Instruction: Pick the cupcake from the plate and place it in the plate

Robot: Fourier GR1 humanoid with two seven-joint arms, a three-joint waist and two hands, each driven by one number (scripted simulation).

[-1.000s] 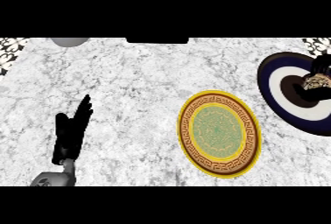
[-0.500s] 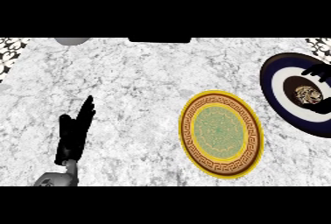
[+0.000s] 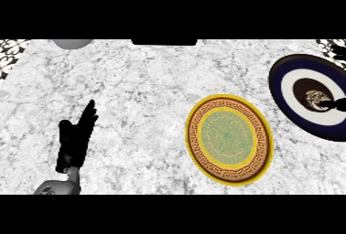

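Compared with a second ago, the dark blue plate (image 3: 297, 77) with its white ring sits a little further in from the right edge and shows more of itself. The cupcake (image 3: 313, 98) is still on its dark centre. A black part of the right hand (image 3: 336, 104) comes in from the right edge just beside the cupcake. Whether it touches or clasps the cupcake cannot be told. The gold-rimmed plate (image 3: 229, 139) with the green middle lies where it did, near the blue plate and left of it, with nothing on it. The left hand (image 3: 74, 139) remains at the lower left of the marble bench (image 3: 148, 91), released, fingers straight and pointing up, well apart from both plates. A grey round thing (image 3: 73, 43) and a dark block (image 3: 164, 42) sit at the far edge.
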